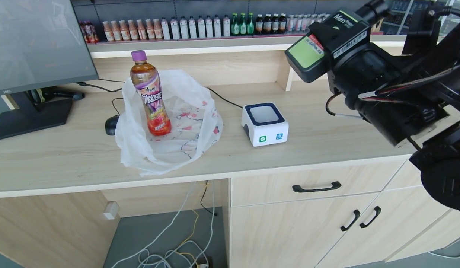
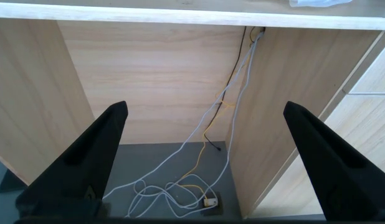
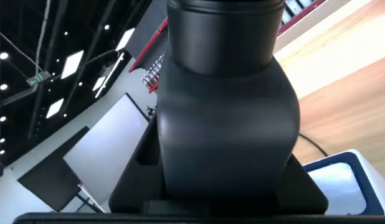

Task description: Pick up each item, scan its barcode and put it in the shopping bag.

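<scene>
My left gripper (image 2: 205,109) is hanging in front of the counter (image 1: 326,130), jaws wide apart. A tea bottle (image 1: 150,95) is standing upright in the shopping bag (image 1: 200,123). My right gripper (image 1: 347,70), the nearer one, is clamping a black bottle (image 1: 308,52) up and right of the scanner (image 1: 265,124), its base slanting down-left toward it.

Upright bottle (image 1: 151,95) occupies the shopping bag (image 1: 200,126); counter (image 1: 232,149) gap separates it from scanner (image 1: 265,124).

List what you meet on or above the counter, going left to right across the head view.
Monitor → mouse → shopping bag with the tea bottle standing in it → scanner → black bottle held up in the air.
</scene>
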You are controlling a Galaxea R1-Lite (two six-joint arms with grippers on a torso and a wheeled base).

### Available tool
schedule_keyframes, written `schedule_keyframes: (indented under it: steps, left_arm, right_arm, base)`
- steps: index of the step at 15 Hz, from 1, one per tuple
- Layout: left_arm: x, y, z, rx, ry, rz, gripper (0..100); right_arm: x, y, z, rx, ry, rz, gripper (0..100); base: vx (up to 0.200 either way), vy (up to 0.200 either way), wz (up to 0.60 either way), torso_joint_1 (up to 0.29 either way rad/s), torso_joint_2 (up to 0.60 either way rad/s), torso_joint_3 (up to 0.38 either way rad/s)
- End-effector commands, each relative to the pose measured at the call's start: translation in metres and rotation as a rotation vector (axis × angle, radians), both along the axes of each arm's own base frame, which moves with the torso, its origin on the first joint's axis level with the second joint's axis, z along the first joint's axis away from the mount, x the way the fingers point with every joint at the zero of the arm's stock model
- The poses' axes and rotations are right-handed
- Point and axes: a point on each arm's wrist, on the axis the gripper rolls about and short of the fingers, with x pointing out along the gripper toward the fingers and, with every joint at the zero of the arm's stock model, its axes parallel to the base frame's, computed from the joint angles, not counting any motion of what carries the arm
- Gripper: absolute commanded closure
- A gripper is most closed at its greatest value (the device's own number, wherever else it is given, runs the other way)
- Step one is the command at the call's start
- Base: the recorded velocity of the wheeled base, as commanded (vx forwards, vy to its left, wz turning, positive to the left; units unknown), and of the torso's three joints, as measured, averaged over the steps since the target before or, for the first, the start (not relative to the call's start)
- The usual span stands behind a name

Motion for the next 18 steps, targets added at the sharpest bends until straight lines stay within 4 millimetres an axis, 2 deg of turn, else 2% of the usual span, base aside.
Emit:
schedule_keyframes:
  steps: [1,3,5,9,18]
  left_arm:
    - [0.000,0.000,0.000,0.000,-0.001,0.000,0]
    - [0.000,0.000,0.000,0.000,-0.001,0.000,0]
    - [0.000,0.000,0.000,0.000,-0.001,0.000,0]
    - [0.000,0.000,0.000,0.000,-0.001,0.000,0]
    - [0.000,0.000,0.000,0.000,-0.001,0.000,0]
  right_arm:
    - [0.030,0.016,-0.027,0.004,0.096,-0.006,100]
    - [0.045,0.027,-0.046,-0.001,0.141,0.001,100]
    - [0.060,0.039,-0.055,0.030,0.161,-0.007,100]
    - [0.074,0.043,-0.074,0.020,0.214,-0.025,100]
    - [0.085,0.044,-0.069,-0.013,0.265,-0.043,100]
  base:
    - [0.000,0.000,0.00,0.000,0.00,0.000]
    - [0.000,0.000,0.00,0.000,0.00,0.000]
    - [0.000,0.000,0.00,0.000,0.00,0.000]
    - [0.000,0.000,0.00,0.000,0.00,0.000]
    - [0.000,0.000,0.00,0.000,0.00,0.000]
